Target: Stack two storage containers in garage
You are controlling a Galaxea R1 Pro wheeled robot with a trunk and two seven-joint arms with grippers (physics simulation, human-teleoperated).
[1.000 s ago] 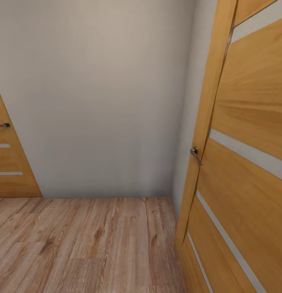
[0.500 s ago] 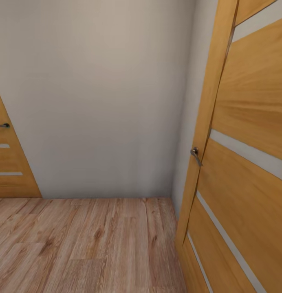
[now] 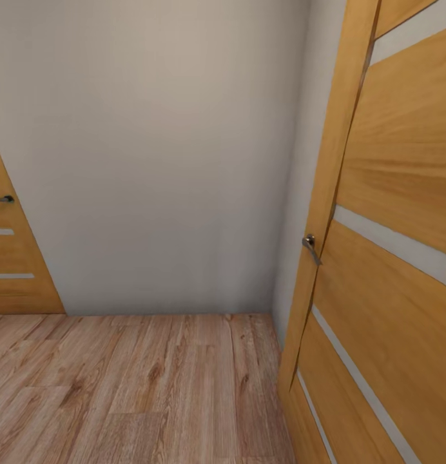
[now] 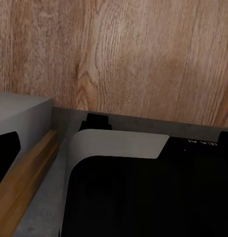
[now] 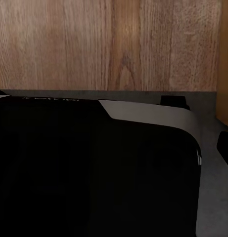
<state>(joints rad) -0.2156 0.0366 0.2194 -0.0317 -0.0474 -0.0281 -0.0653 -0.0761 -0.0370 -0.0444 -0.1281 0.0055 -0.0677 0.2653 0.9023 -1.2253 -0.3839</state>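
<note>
Since a second ago my view has crept slightly forward, so I judge I'm in transit. Ahead: a blank wall point(image 3: 165, 154), plank floor point(image 3: 139, 386), an open wooden door point(image 3: 384, 270) beside me. No containers here. My tools' state I cannot tell.

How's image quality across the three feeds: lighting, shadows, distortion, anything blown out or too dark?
Head view: soft even light, no glare; the wall darkens slightly toward the corner, and the near door stretches with wide-angle distortion. Left wrist view: wood floor well lit and sharp, the robot's black body nearly featureless. Right wrist view: same floor, dimmer, with the dark body crushing all detail.
</note>
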